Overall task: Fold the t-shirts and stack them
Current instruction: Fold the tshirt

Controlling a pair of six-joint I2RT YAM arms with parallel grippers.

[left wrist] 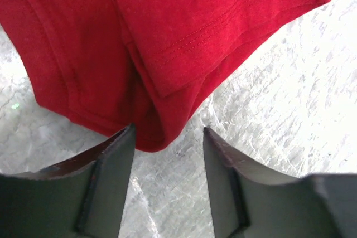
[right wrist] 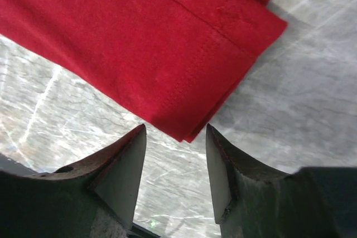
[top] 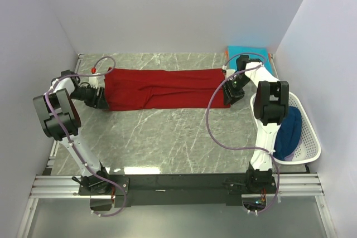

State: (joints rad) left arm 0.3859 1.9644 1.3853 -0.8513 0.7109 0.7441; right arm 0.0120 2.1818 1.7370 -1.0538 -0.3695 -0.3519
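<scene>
The dark red t-shirt (top: 164, 88) lies as a long folded band across the middle of the worktop (top: 167, 143), in the upper half of the top view. The left jaws are at its left end and the right jaws at its right end. Both pairs are released, each with a corner of the band just at the tips, and nothing is pinched yet.

In my judgement the first danger is a shallow bite. In both wrist views the cloth only reaches the very tips, so closing here may catch a thin edge that slips out on lifting. The second danger is the layers: the left wrist view shows several hems lying over each other, and the jaws may take only the top one, so the fold opens. If one end holds and the other does not, the band will twist.

A teal t-shirt (top: 245, 52) lies at the upper right.
</scene>
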